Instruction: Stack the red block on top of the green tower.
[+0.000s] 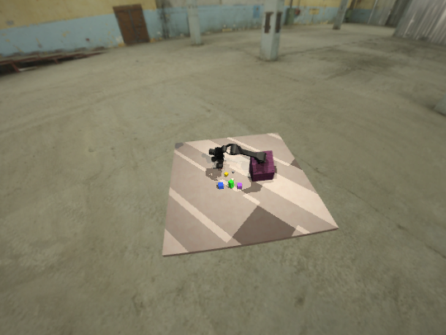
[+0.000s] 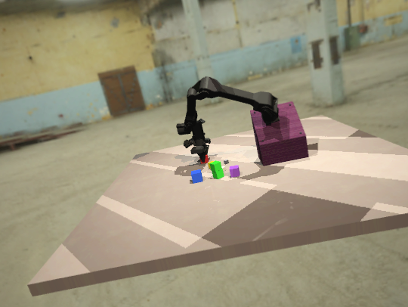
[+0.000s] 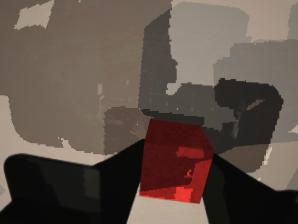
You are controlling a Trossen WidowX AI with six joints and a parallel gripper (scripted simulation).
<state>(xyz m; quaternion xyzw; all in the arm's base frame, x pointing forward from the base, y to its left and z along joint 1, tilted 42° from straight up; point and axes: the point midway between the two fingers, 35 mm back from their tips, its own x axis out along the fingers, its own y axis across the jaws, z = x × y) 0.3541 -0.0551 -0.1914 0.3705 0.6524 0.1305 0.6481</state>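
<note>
My gripper (image 1: 220, 166) (image 2: 204, 157) (image 3: 171, 148) points down at table level and is shut on the red block. The red block (image 2: 204, 159) (image 3: 172, 165) sits between both fingers, with a finger against each side in the wrist view; it is hidden in the top view. I cannot tell any gap under it. The green tower (image 1: 231, 184) (image 2: 217, 170) stands upright, nearer the top and exterior views than the gripper and a little to its right. It is two green blocks, the upper one slightly turned on the lower.
A blue block (image 1: 220, 186) (image 2: 196, 176) is left of the tower and a purple block (image 1: 239, 186) (image 2: 234, 171) right of it. A yellow block (image 1: 226, 174) (image 2: 210, 165) and a small dark piece (image 1: 233, 172) (image 2: 226, 162) lie behind it. The arm's maroon base box (image 1: 262, 171) (image 2: 283, 149) is farther right.
</note>
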